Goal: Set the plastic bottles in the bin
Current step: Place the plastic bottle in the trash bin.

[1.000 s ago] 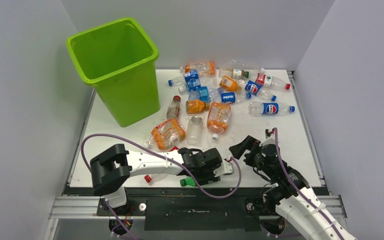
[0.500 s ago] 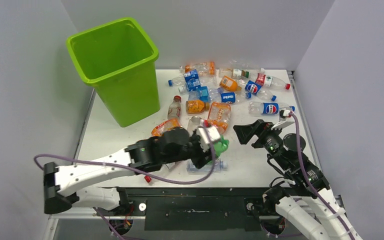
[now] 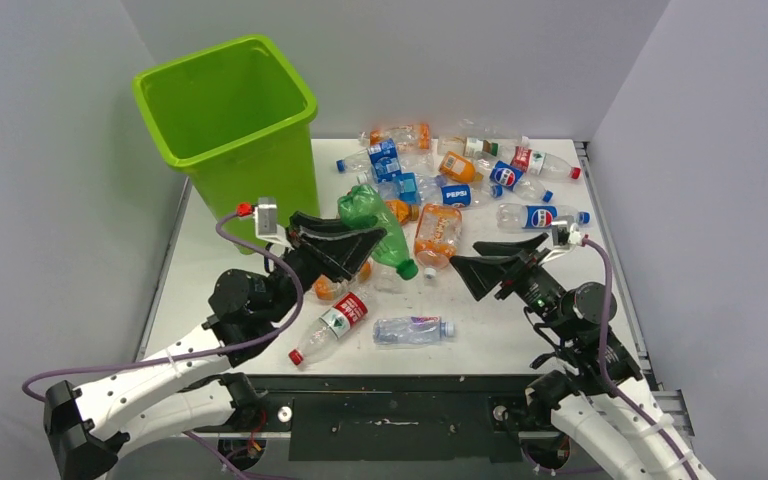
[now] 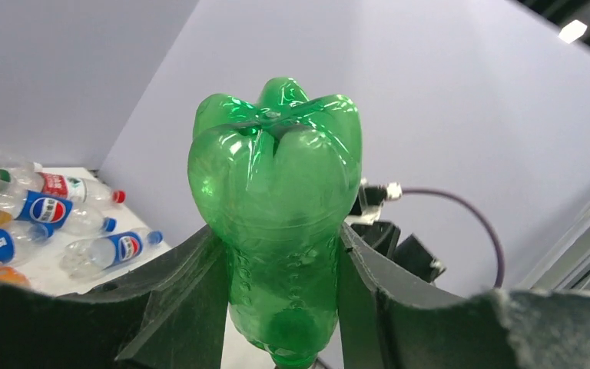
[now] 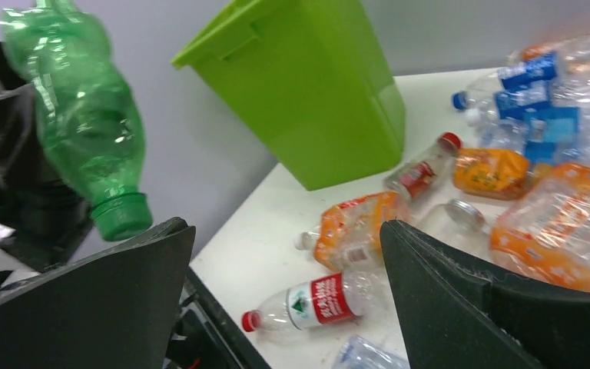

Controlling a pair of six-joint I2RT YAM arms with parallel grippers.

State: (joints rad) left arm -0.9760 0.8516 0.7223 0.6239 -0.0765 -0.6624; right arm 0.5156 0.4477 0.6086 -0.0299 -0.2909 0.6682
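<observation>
- Gripping the green bottle [image 3: 368, 215] around its middle, the left end effector [image 3: 365, 248] has both fingers pressed against the bottle's sides. The bottle is off the desk [image 3: 480, 335], with its cap pointing down and to the right and its lobed base up.
- That bottle hangs just right of the lime-green bin [image 3: 255, 195], beside the bin's front right corner and not over its mouth.
- The bin stands upright at the far left corner of the desk, mouth open upward, close to the left wall.
- The right end effector [image 3: 465, 255] is spread wide with nothing between its fingers. It is held above the right half of the desk and points left toward the green bottle.
- Bare desk lies between the two arms toward the near edge. Only a red-labelled bottle [image 3: 330, 325] and a small clear bottle [image 3: 412, 329] lie there on their sides, near each other.
- The other plastic bottles [image 3: 440, 170] crowd the far middle and right of the desk. A Pepsi bottle [image 3: 540, 216] lies closest to the right edge.
- Plain grey walls [image 3: 50, 250] close in the white desk on the left, back and right.
</observation>
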